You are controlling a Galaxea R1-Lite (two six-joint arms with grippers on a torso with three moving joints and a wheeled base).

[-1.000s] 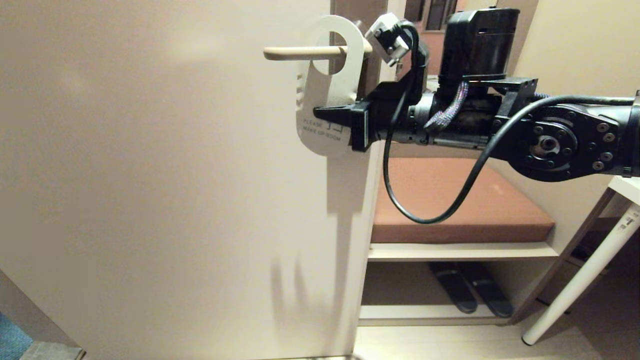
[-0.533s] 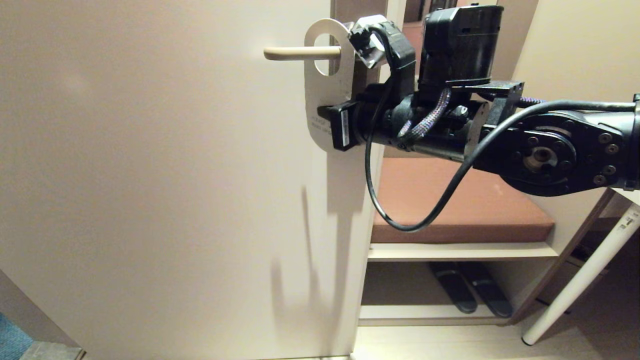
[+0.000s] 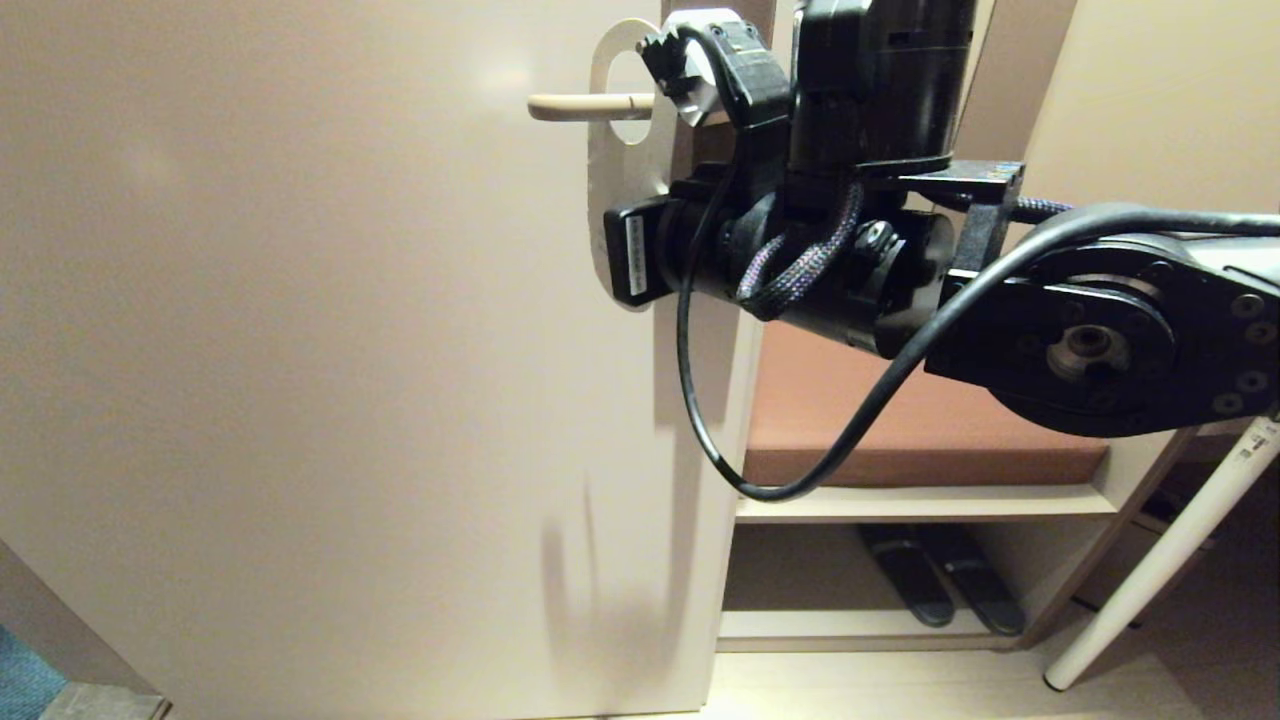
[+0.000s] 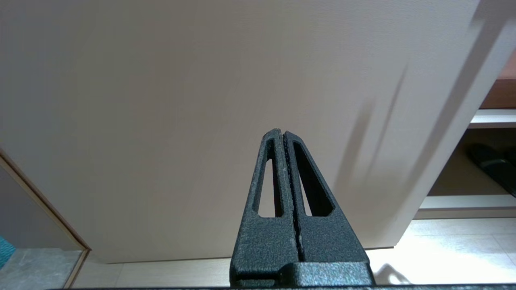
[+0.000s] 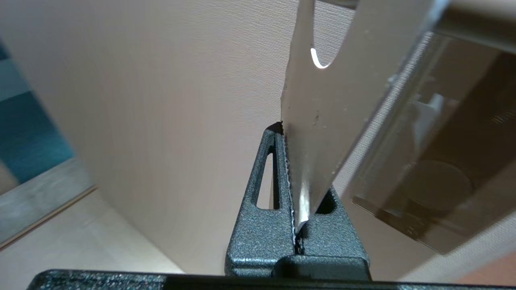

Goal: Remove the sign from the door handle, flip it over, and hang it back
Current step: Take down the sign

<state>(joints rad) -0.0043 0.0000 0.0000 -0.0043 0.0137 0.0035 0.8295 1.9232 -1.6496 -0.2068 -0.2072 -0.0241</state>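
Gripping the sign [image 3: 622, 190] low down, the right claw [image 3: 628, 255] has its hole threaded over the handle [image 3: 585, 105]; best ease it outward off the handle before letting go; left claw [image 4: 284, 139] idles closed.

light: warm, dim | shadows: streaks on door [image 3: 300, 400] | blur: sign [image 5: 322, 121]

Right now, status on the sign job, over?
Right gripper shut on the sign, its hole around the door handle. Left gripper shut, empty, low by the door. Nothing blocking.
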